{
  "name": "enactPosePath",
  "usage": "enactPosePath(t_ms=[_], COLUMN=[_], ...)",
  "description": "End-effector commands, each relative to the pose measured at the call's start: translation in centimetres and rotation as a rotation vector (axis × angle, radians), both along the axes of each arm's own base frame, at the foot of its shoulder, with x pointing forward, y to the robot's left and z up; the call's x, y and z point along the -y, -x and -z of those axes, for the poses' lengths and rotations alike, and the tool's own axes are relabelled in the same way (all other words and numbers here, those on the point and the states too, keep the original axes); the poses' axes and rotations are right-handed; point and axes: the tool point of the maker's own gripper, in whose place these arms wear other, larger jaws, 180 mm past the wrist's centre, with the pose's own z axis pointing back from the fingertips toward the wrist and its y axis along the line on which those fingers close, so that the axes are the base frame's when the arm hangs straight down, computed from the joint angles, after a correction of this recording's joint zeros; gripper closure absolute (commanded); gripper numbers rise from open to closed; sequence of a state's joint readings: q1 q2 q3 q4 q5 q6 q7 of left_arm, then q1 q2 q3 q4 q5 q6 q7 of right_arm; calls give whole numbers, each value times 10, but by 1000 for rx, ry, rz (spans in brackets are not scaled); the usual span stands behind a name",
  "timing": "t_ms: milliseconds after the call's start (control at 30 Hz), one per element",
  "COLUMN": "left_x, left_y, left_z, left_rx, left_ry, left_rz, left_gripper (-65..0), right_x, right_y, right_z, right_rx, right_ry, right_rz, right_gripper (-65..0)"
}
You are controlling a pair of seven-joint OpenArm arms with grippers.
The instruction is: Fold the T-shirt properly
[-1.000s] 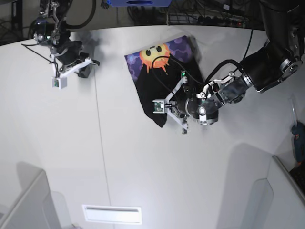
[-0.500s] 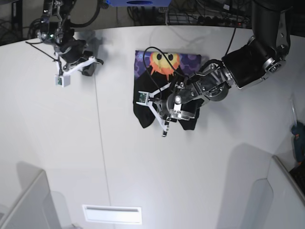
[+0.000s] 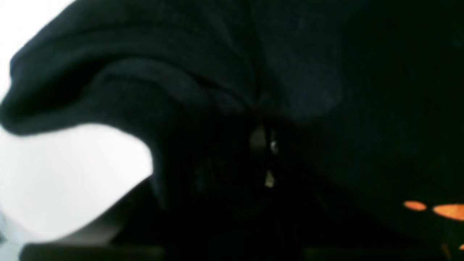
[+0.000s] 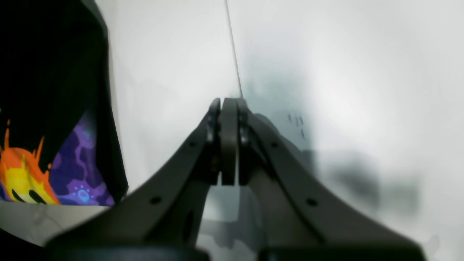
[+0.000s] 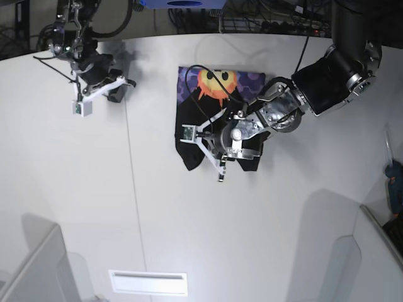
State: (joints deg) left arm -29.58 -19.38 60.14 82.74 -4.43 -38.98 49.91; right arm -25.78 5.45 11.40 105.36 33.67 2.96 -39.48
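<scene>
The large black short-sleeved cloth T-shirt [image 5: 217,123] lies folded into a compact bundle on the white tabletop [image 5: 189,220], with its orange-yellow sun face on purple [image 5: 219,82] showing on the far part of the bundle and plain black cloth on the near part.

The left gripper [image 5: 234,143] sits directly over that near black part, its arm reaching in from the right side of the base view. From the base view its fingertips are buried against the cloth. In the left wrist view, dark folds of the shirt [image 3: 232,90] fill almost everything straight ahead of it, with a thick rolled hem curving off to the gripper's left over bright table and a sliver of orange print low on its right. Whether its jaws are pinching the cloth or merely pressing on it, I cannot tell; the fingers are lost in blackness.

The right gripper [image 4: 227,108] is pressed fully together with nothing between its 2 fingers [image 4: 212,119]. It hangs over bare table, well apart from the shirt; a corner of the shirt with the sun print [image 4: 54,145] lies off to its left in its own wrist view.
</scene>
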Motion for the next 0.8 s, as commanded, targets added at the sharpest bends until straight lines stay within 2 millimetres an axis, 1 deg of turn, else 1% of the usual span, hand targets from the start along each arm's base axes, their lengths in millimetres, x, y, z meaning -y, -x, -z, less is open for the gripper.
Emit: enactPosePath(t_ms=[0,67,300,700,733,767], left_x=[-6,-6,-5,-6,-6,-6], left_y=[5,5,8,1,0,0], left_z=[3,1,3,-2,-3,-3], left_rx=[-47,-64,-69,-52,-50,-50], left_ry=[-7,11,13,13,13,13], left_rz=[-28,-52,-49,-56,-57,-57], left_gripper=[0,0,0,0,-28,-95], right_x=[3,4,3,1,1,1], right_y=[-5,-5,-5,-3,-3,-3], right_z=[-7,-7,-7,-6,-6,-6], right_rx=[31,31,30,26,26,26], right_ry=[4,5,5,2,2,2], right_rz=[5,4,2,-3,-3,-4], right_gripper=[0,0,0,0,0,0])
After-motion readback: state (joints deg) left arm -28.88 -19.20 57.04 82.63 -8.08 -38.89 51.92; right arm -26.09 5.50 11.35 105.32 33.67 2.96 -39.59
